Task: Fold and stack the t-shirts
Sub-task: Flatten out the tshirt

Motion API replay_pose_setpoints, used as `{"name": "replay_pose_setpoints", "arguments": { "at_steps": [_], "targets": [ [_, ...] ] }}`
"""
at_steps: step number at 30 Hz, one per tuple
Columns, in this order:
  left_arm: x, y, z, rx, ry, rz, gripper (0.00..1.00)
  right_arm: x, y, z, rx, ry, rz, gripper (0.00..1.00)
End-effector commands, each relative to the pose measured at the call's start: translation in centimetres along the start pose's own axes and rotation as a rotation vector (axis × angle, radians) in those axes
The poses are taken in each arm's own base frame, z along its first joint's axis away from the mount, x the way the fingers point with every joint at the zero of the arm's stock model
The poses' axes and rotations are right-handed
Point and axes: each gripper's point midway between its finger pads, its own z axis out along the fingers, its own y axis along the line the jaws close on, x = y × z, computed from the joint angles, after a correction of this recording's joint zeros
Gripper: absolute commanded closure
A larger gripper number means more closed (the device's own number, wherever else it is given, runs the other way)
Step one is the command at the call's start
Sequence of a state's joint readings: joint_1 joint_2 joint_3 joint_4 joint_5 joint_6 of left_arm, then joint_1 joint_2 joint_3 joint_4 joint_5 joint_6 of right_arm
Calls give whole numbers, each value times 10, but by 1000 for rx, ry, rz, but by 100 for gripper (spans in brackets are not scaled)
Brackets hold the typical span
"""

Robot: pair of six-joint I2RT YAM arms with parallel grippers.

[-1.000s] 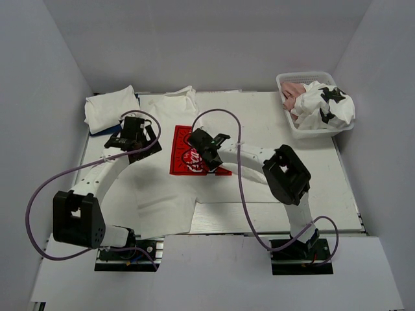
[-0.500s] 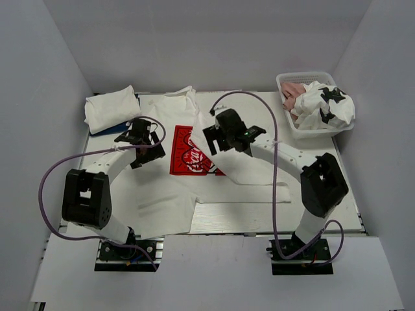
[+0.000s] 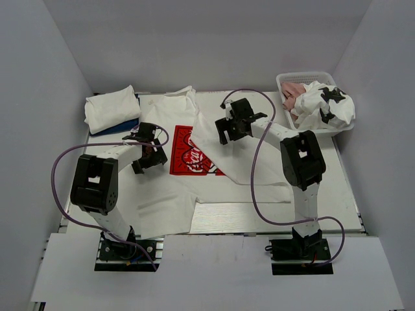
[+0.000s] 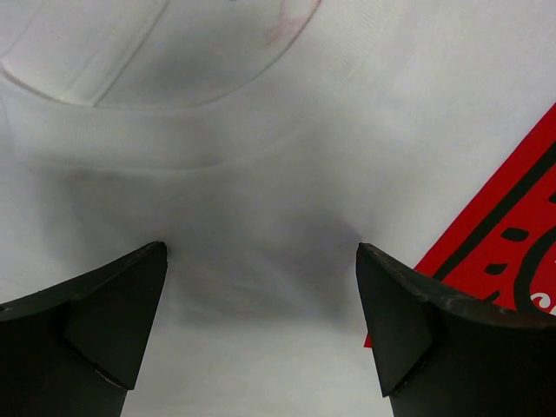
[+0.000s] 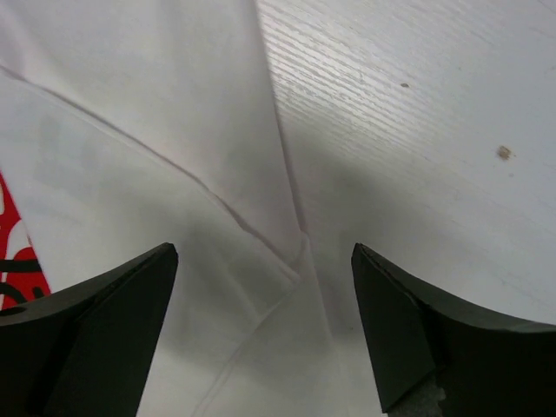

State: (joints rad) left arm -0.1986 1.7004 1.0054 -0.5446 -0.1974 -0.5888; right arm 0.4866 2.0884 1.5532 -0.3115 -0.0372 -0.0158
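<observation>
Shirt position: the white t-shirt [image 3: 168,194] lies spread on the table [image 3: 324,188]. Left gripper [image 4: 261,252], jaws open, hovers over the collar [image 4: 174,148]. Right gripper [image 5: 264,252], jaws open, hovers over a folded-over edge of the shirt's body. Each should pinch the fabric edge squarely before folding.

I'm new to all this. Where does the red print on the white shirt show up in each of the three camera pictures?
Top external: the red print lies near the picture's middle, on the spread white t-shirt.
Left wrist: the red print runs along the right edge.
Right wrist: only a sliver of it shows, at the left edge.
Shared landmark: the white t-shirt cloth around the print appears in all three views.
</observation>
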Motion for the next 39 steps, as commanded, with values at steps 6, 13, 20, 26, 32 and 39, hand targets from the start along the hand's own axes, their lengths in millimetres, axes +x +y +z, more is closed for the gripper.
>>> {"name": "replay_pose_setpoints", "arguments": {
  "at_steps": [6,13,20,26,32,39],
  "targets": [
    [-2,6,4,-30,-2,-25,0,-16,11,2,-135,-45,15,60],
    [-3,5,5,-31,-1,-25,0,-8,-1,2,-102,-15,37,62],
    [-3,5,5,-31,-1,-25,0,-19,-3,-7,-92,-44,10,100],
    [-4,7,4,-45,2,-31,0,-51,-72,-31,252,-117,100,100],
    [-4,15,3,-89,-7,-36,0,-69,-164,-58,618,-146,209,100],
    [-2,21,3,-117,-2,-30,0,-93,-226,-49,803,-216,139,100]
  ]
}}
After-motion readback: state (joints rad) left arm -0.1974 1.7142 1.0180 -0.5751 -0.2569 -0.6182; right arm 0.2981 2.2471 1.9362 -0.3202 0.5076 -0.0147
